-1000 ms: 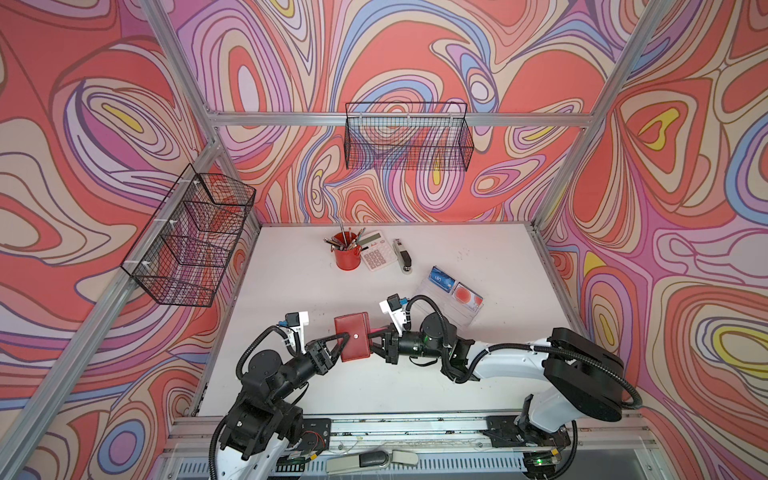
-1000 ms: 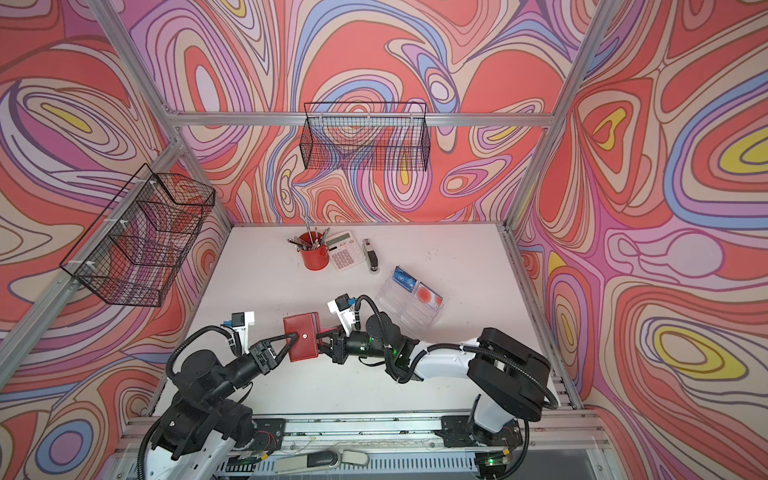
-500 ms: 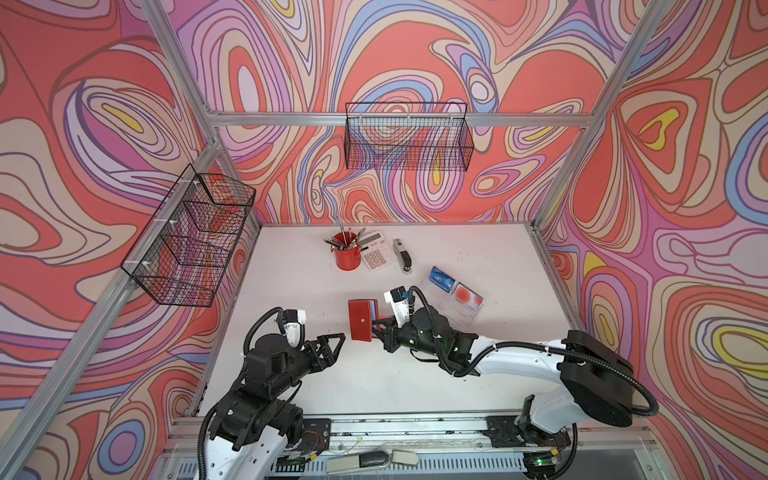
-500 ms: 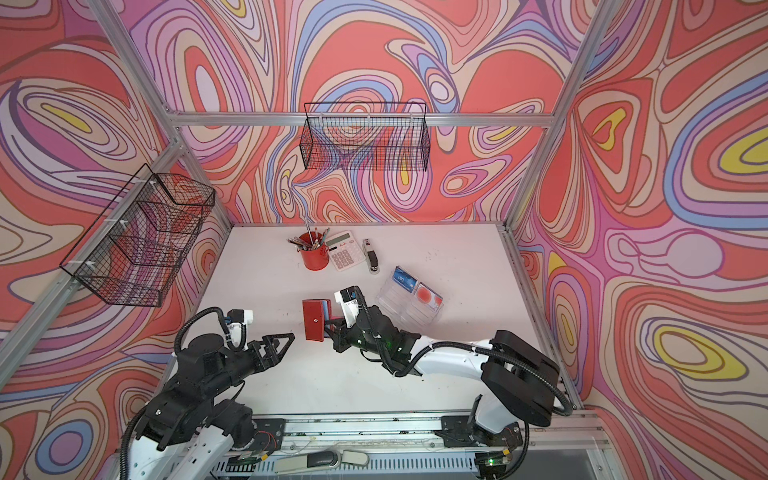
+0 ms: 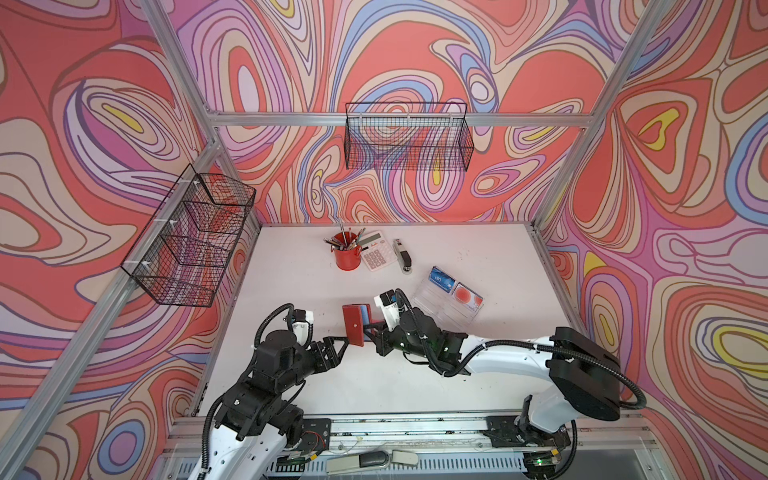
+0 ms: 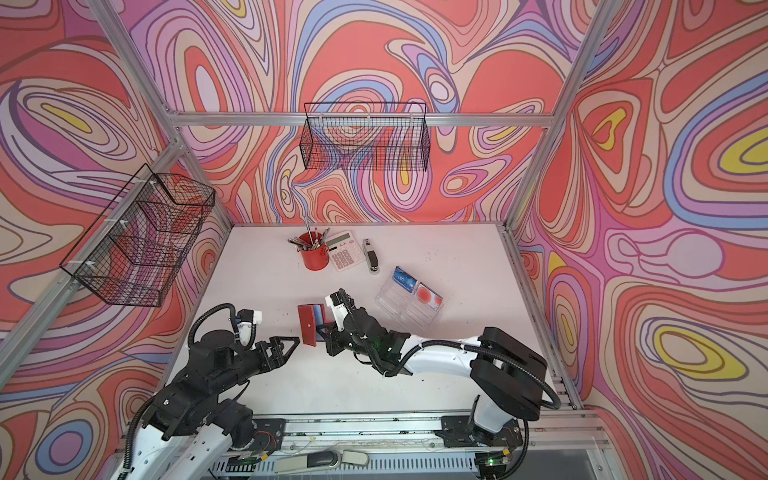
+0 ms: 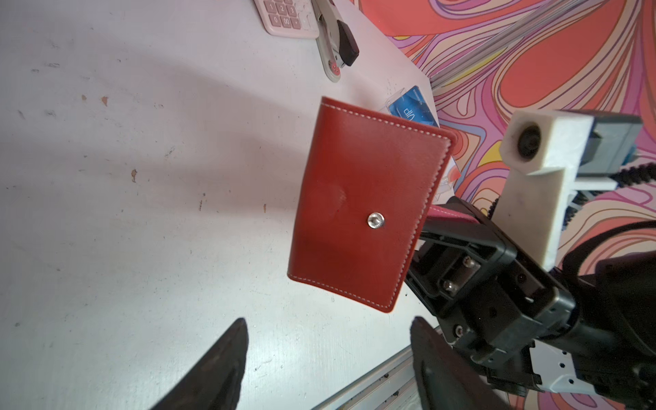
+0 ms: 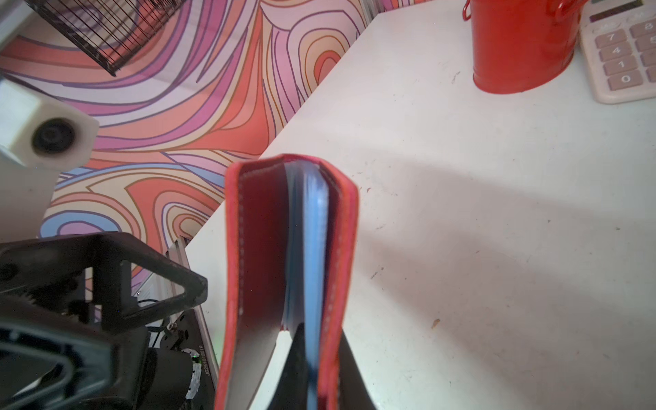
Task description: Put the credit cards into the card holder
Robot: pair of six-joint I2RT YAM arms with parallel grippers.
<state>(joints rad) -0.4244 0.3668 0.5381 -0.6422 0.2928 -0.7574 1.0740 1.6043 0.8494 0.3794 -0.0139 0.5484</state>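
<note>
The red card holder (image 5: 354, 325) (image 6: 308, 326) hangs on edge above the table, partly open, its snap cover (image 7: 365, 213) facing my left gripper. My right gripper (image 5: 371, 331) (image 8: 316, 340) is shut on the holder's other flap and blue sleeves (image 8: 314, 248). My left gripper (image 5: 340, 342) (image 7: 328, 323) stands open just short of the holder's lower edge, nothing between its fingers. Two credit cards lie in a clear tray (image 5: 440, 313): a blue one (image 5: 441, 279) (image 7: 411, 110) and a pale one with a red circle (image 5: 466, 296).
At the back of the table stand a red pen cup (image 5: 347, 257), a calculator (image 5: 377, 251) and a stapler (image 5: 403, 255). Wire baskets hang on the left wall (image 5: 195, 245) and the back wall (image 5: 409, 141). The front rail (image 5: 395, 424) runs below both arms.
My left gripper has let go of the card holder, opened and drawn back a little. The right gripper has turned the holder from flat to on edge and carried it slightly away from me.
</note>
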